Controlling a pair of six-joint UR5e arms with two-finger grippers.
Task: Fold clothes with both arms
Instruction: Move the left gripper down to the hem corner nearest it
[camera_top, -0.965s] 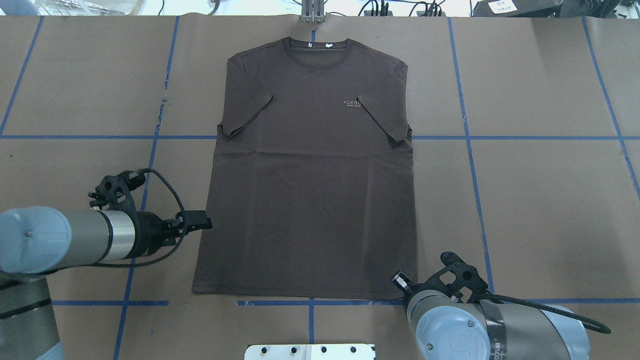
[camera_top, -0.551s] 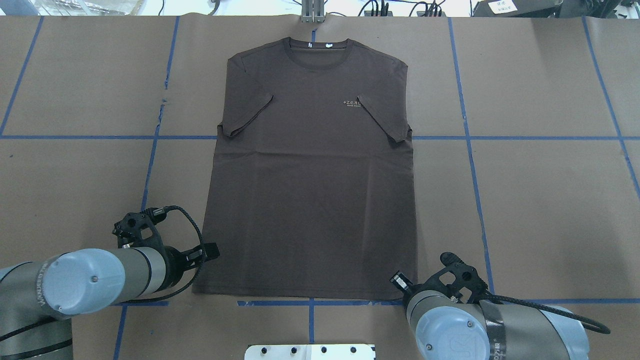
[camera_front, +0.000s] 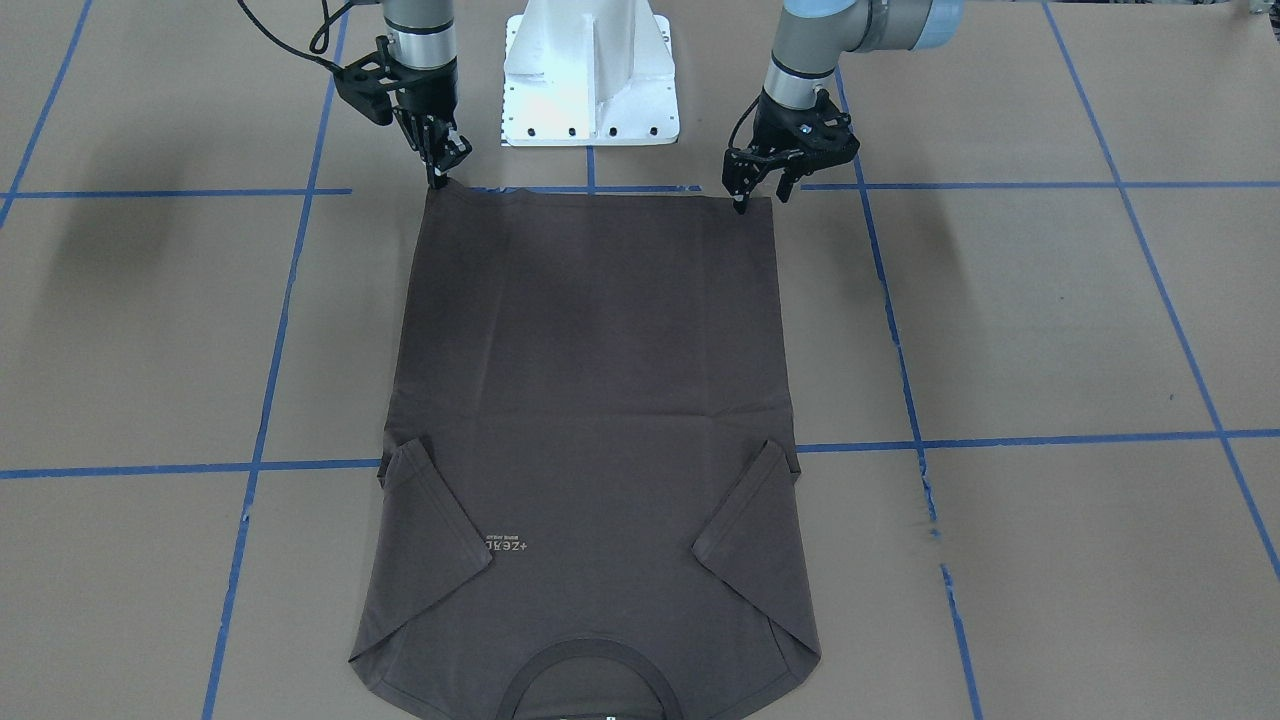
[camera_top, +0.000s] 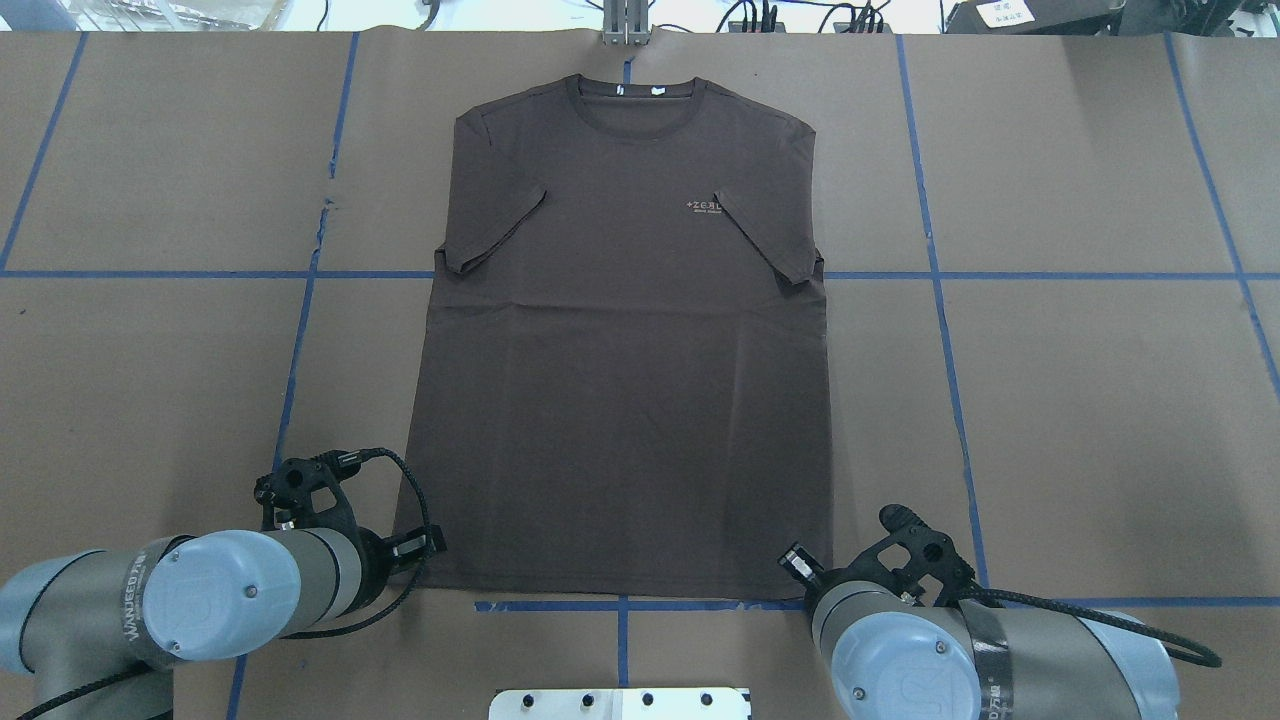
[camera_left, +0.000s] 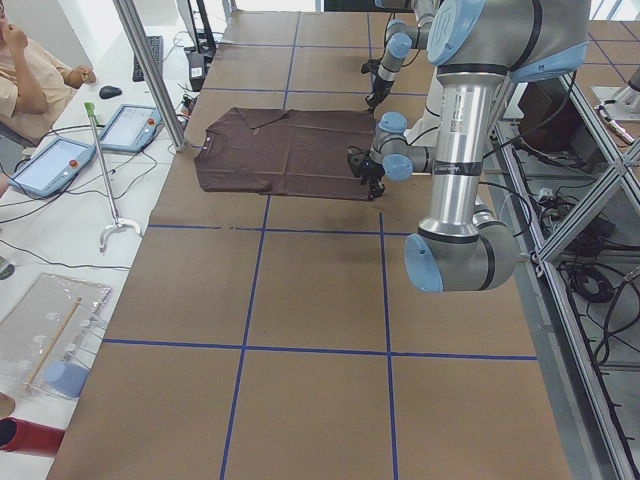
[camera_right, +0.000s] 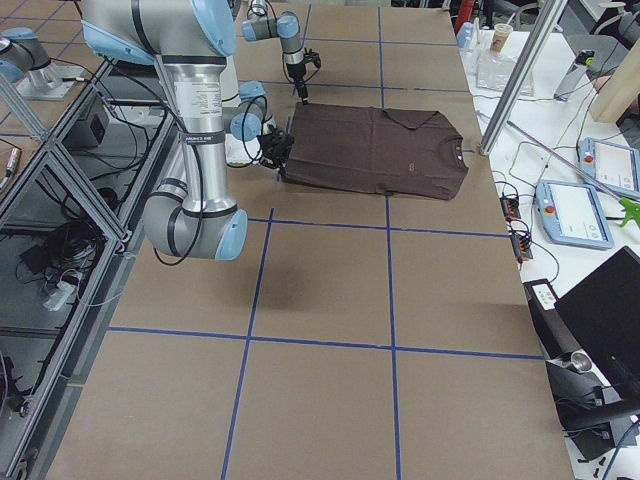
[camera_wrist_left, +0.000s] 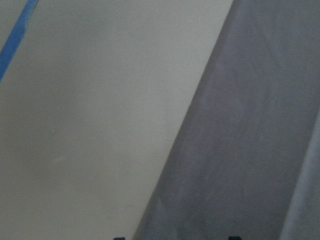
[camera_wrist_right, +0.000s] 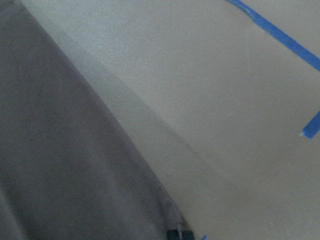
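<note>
- Dark brown-grey short-sleeved cotton T-shirt (camera_top: 625, 400): flat, collar far.
- Black left gripper (camera_front: 758, 198): jaws apart over near left hem corner.
- Black right gripper (camera_front: 438, 178): closed, pinching near right corner.

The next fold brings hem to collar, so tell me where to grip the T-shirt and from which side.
Take the T-shirt at its two hem corners, one per gripper, coming down from the robot's side. It lies flat, sleeves folded in, hem toward the robot, and the left gripper and right gripper are at those corners.
</note>
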